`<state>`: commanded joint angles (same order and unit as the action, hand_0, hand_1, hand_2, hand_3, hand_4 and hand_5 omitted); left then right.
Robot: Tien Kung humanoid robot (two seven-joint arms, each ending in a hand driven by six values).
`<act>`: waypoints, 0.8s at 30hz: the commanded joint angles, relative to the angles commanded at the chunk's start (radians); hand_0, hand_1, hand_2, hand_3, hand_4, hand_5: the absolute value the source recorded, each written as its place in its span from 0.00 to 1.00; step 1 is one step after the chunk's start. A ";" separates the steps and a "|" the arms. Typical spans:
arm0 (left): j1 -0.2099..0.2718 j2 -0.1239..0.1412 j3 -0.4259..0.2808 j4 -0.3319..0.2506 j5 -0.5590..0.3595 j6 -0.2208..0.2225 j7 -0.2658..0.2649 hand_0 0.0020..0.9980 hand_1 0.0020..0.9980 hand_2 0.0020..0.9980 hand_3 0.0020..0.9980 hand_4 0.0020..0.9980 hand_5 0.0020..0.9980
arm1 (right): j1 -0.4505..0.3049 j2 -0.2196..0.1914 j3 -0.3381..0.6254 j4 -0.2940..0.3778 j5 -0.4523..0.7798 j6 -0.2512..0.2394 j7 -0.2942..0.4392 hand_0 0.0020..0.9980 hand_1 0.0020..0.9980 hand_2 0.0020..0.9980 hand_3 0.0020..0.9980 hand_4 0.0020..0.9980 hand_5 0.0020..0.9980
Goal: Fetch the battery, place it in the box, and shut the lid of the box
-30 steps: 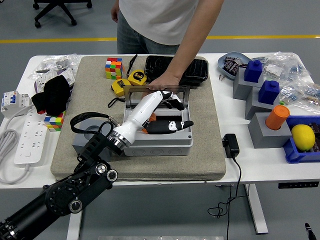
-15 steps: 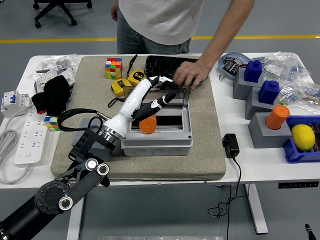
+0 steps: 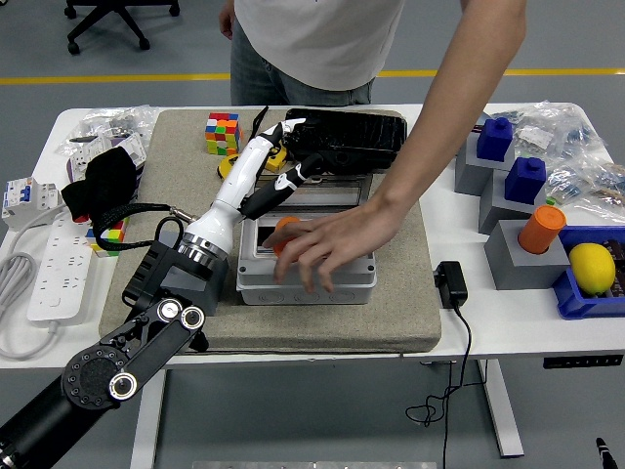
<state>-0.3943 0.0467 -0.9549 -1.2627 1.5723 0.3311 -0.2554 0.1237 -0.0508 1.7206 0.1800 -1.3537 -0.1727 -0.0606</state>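
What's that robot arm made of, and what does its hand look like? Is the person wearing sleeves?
The arm is black with round silver joint caps; a black cable loops beside its wrist. The forearm is a smooth white shell ending in the robot hand, white with black fingers. The person wears a white top and jeans; the forearm is bare.

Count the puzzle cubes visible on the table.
2. One puzzle cube sits at the mat's far left corner; another puzzle cube lies partly hidden beside the black cloth at the left. Others may be hidden.
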 joint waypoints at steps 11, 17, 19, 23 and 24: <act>-0.011 -0.001 -0.022 0.017 0.037 -0.010 0.032 1.00 1.00 0.96 0.84 1.00 1.00 | 0.001 0.000 0.003 0.000 0.001 0.000 0.001 0.81 0.51 0.58 0.93 1.00 1.00; -0.011 -0.003 -0.021 0.016 0.046 -0.011 0.039 1.00 1.00 0.96 0.84 1.00 1.00 | 0.002 0.001 0.003 0.000 0.001 0.000 0.003 0.81 0.51 0.58 0.93 1.00 1.00; -0.012 -0.003 -0.021 0.017 0.052 -0.012 0.042 1.00 1.00 0.96 0.84 1.00 1.00 | 0.003 0.001 0.003 0.000 0.001 0.001 0.003 0.81 0.51 0.58 0.93 1.00 1.00; -0.014 -0.001 -0.024 0.018 0.090 -0.014 0.063 1.00 1.00 0.95 0.79 1.00 1.00 | 0.004 0.001 0.003 0.000 0.001 0.000 0.003 0.81 0.51 0.58 0.93 1.00 1.00; -0.015 -0.001 -0.025 0.018 0.101 -0.015 0.069 1.00 1.00 0.95 0.79 1.00 1.00 | 0.004 0.001 0.003 0.000 0.001 0.000 0.003 0.81 0.51 0.58 0.93 1.00 1.00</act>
<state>-0.4090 0.0458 -0.9798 -1.2448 1.6737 0.3160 -0.1865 0.1280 -0.0503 1.7238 0.1800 -1.3524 -0.1727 -0.0576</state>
